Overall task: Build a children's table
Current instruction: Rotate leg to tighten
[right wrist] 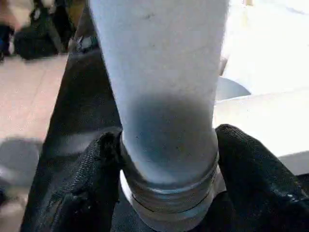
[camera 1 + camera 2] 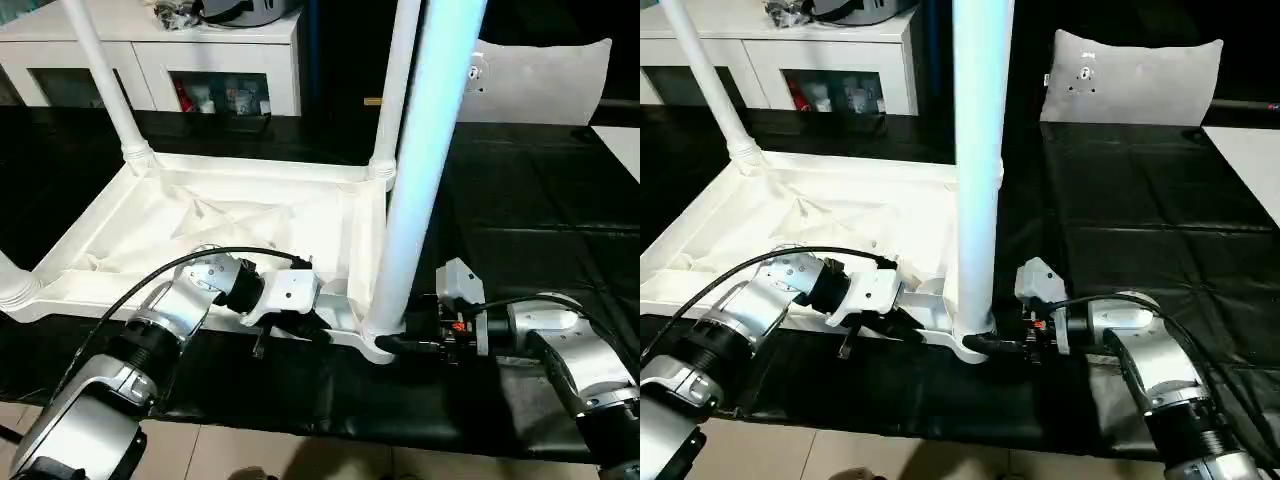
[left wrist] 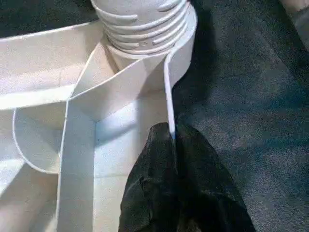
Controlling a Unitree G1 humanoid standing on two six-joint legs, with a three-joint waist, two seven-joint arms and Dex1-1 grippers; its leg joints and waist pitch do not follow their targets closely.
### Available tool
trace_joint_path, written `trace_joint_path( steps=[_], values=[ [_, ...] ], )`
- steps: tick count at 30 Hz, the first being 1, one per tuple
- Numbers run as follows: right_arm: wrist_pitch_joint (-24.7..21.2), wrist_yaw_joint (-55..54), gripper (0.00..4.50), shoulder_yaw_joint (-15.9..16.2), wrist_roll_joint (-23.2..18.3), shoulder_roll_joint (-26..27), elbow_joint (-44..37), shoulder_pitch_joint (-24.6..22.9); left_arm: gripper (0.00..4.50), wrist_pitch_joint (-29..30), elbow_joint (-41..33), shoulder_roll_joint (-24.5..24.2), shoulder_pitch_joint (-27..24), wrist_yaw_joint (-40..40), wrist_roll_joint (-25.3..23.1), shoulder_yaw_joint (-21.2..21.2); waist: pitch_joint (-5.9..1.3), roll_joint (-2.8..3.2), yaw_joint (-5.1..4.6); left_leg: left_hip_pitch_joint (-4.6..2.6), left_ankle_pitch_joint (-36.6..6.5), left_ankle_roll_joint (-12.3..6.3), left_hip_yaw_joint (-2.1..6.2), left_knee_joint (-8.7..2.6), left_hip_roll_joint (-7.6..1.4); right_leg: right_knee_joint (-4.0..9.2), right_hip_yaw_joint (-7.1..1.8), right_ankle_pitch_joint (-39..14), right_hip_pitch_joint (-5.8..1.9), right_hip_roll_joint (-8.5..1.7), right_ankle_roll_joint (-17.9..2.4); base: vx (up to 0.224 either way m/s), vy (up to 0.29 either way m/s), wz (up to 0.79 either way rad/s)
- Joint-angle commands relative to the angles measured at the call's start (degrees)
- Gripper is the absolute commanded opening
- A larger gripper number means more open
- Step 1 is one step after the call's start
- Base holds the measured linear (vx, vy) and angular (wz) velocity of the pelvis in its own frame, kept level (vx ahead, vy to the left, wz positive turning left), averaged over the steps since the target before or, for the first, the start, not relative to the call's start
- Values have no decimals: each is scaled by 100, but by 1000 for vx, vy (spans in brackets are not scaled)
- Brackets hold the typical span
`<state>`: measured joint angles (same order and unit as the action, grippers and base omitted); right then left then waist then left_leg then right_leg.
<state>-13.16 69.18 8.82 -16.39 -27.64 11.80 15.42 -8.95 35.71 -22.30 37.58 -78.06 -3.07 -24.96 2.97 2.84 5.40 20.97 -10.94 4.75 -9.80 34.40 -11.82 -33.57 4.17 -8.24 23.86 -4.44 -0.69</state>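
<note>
The children's table lies upside down on the black mat, its ribbed underside [image 2: 200,215] facing up. Two legs stand in the far corner sockets [image 2: 105,75] [image 2: 395,90]. A third leg [image 2: 425,150] rises from the near right corner socket, and its threaded base [image 1: 164,193] shows above the socket. My right gripper [image 2: 392,343] reaches in from the right, its black fingers [image 1: 251,169] pressed on either side of this leg's base. My left gripper [image 2: 318,328] is shut on the thin near rim wall [image 3: 169,92] of the table top, just left of that corner.
A white cabinet with glass doors [image 2: 150,60] stands behind the table. A pale panel [image 2: 540,80] leans at the back right, and a flat white board [image 2: 622,140] lies at the right edge. The mat's front edge [image 2: 300,425] borders tiled floor.
</note>
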Motion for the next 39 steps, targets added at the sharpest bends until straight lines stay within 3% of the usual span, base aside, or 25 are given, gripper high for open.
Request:
trace_joint_path(
  steps=[1, 5, 6, 7, 8, 10, 12, 13, 14, 16, 17, 18, 23, 25, 29, 33, 34, 39],
  values=[
    [-296, -376, 271, 0, -147, 226, -212, 47, 0, 310, -164, 167, -19, 356, -87, 15, -390, -156, -10, -10, -1139, -384, -12, -409, -92, 433, -177, -2379, -339, -316, -904, 0, 0, 0],
    [-511, -1212, 266, -94, 86, 591, -59, 163, 0, 715, -201, 386, -38, 821, -108, 118, -349, -145, -68, -56, -1357, -214, -1, -411, -44, 543, -153, -3255, -287, -330, -580, 0, 0, 0],
    [-656, -2087, 265, -222, 288, 1041, 140, 315, 0, 1207, -232, 720, -16, 1451, -132, 254, -339, -151, -128, -44, -1427, -136, 11, -414, -29, 565, -126, -3460, -287, -318, -444, 0, 0, 0],
    [-706, -2317, 265, -273, 311, 1173, 183, 354, 0, 1344, -240, 816, -7, 1622, -135, 292, -332, -136, -145, -57, -1482, -107, 23, -418, -27, 578, -111, -3515, -262, -321, -443, 0, 0, 0],
    [-823, -2730, 265, -408, 279, 1421, 246, 426, 0, 1633, -247, 1013, 28, 1918, -156, 341, -334, -158, -223, -53, -1560, -74, 45, -419, -11, 601, -79, -3592, -281, -323, -398, 0, 0, 0],
    [-952, -3413, 265, -575, 329, 1763, 359, 532, 0, 1997, -160, 1346, 140, 2467, -231, 416, -347, -153, -299, -36, -1568, -64, 62, -435, -11, 601, -67, -3458, -308, -314, -386, 0, 0, 0],
    [-1038, -4084, 265, -655, 520, 2026, 486, 624, 0, 2232, 23, 1698, 298, 3051, -300, 521, -344, -167, -389, -57, -1701, -153, 42, -406, 34, 648, -47, -3442, -274, -283, -385, 0, 0, 0],
    [-1004, -4205, 265, -631, 607, 2074, 499, 644, 0, 2244, 108, 1798, 349, 3229, -318, 559, -345, -175, -390, -59, -1688, -185, 44, -406, 43, 668, -41, -3459, -282, -288, -370, 0, 0, 0],
    [-969, -4401, 265, -612, 717, 2156, 526, 682, 0, 2231, 235, 1923, 430, 3491, -369, 596, -351, -120, -402, -61, -1667, -235, 32, -399, 54, 687, -49, -3411, -266, -281, -357, 0, 0, 0],
    [-821, -4596, 265, -616, 838, 2248, 539, 720, 0, 2198, 330, 2037, 509, 3779, -471, 627, -374, -157, -397, -47, -1579, -316, 32, -405, 49, 672, -62, -3228, -288, -285, -394, 0, 0, 0],
    [-768, -4647, 300, -636, 871, 2284, 544, 732, 0, 2202, 338, 2068, 526, 3859, -510, 646, -373, -124, -394, -45, -1553, -333, 27, -405, 48, 670, -72, -3157, -278, -283, -412, 0, 0, 0],
    [-694, -4691, 320, -718, 846, 2356, 472, 714, 0, 2194, 298, 2077, 532, 3895, -566, 665, -388, -136, -383, -43, -1468, -372, 23, -408, 38, 647, -85, -2955, -292, -287, -491, 0, 0, 0],
    [-529, -4300, 359, -731, 661, 2221, 240, 560, 0, 2024, 167, 1823, 429, 3591, -579, 600, -412, -103, -330, 1, -1246, -446, 24, -429, -11, 549, -126, -2323, -325, -295, -711, 0, 0, 0],
    [-400, -4034, 383, -717, 633, 2039, 156, 469, 0, 1887, 138, 1645, 367, 3388, -549, 586, -416, -133, -306, 5, -1174, -479, 9, -412, -15, 501, -151, -2008, -342, -304, -882, 0, 0, 0],
    [-280, -3485, 412, -662, 621, 1598, 2, 305, 0, 1577, 151, 1333, 305, 2945, -522, 499, -424, -137, -278, 24, -989, -541, -1, -400, -19, 465, -157, -1809, -375, -313, -969, 0, 0, 0],
    [-88, -2762, 435, -669, 588, 1080, 4, 196, 0, 1141, 155, 1059, 261, 2380, -478, 424, -419, -121, -242, 12, -979, -553, -5, -396, -50, 459, -153, -1754, -372, -316, -1020, 0, 0, 0],
    [-18, -2533, 443, -691, 565, 922, 10, 202, 0, 1132, 139, 962, 235, 2186, -458, 388, -420, -91, -220, -9, -1005, -544, -7, -394, -60, 455, -161, -1769, -364, -323, -1041, 0, 0, 0],
    [358, -1753, 443, -657, 480, 444, 123, 255, 0, 660, 72, 591, 99, 1288, -350, 149, -421, -87, -147, -55, -1127, -486, -13, -407, -95, 436, -173, -1676, -345, -327, -1156, 0, 0, 0]
  ],
)
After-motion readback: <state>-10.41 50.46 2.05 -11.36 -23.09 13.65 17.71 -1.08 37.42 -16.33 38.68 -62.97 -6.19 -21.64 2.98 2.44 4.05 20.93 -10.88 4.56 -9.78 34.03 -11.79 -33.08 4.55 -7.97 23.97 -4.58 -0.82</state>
